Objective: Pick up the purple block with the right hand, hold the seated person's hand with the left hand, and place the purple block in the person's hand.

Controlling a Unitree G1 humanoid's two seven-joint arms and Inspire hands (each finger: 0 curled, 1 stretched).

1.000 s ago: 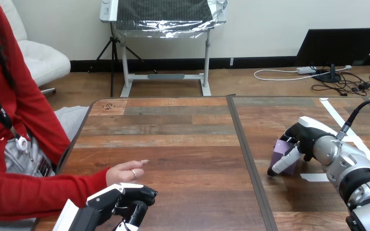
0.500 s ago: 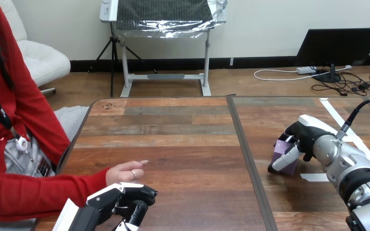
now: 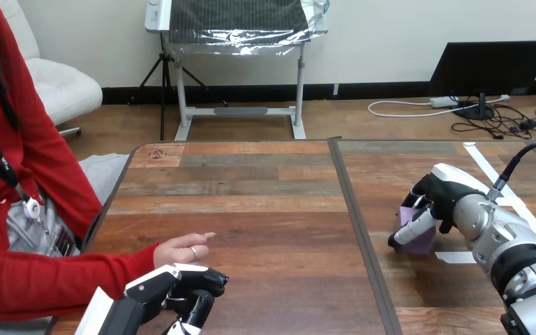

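White-and-black fingers (image 3: pixel 414 232) curl over a purple block (image 3: pixel 424 242) and are clamped on it, as far as shows. The block seems to rest on the table (image 3: pixel 265 202) at about 3 o'clock, under the right hand (image 3: pixel 441 194). The grasp looks like the step in hand: squeeze opposite faces squarely before lifting, or the block may tip out. At 8 o'clock the person's hand (image 3: pixel 179 251) lies palm down, holding nothing — the only receiver here. At its 6 o'clock, the left hand (image 3: pixel 174 285) has fingers curled on nothing — whether the two touch is unclear.
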